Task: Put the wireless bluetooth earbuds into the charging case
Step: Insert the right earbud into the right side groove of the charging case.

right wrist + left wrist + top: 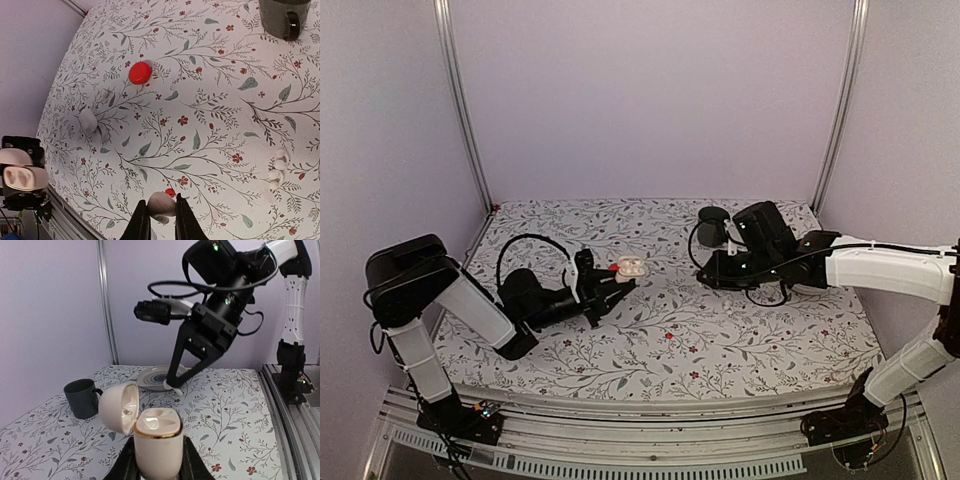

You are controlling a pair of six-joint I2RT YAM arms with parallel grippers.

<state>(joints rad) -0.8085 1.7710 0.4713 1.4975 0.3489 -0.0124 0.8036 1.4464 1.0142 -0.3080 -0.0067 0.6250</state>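
The left jaws pinch the case (157,432) by its 2 sides and hold it above the desk (740,350). The case stands with its long axis upright, its lid (120,407) swung open and its hollows facing up. The right jaws are nearly pressed together, pinching 1 white earbud (161,204) at their tips. From the right jaws the case lies well apart, off to that arm's left. The right arm (880,270) looks best placed to carry its earbud across. What seems a 2nd earbud (276,170) lies on the desk.
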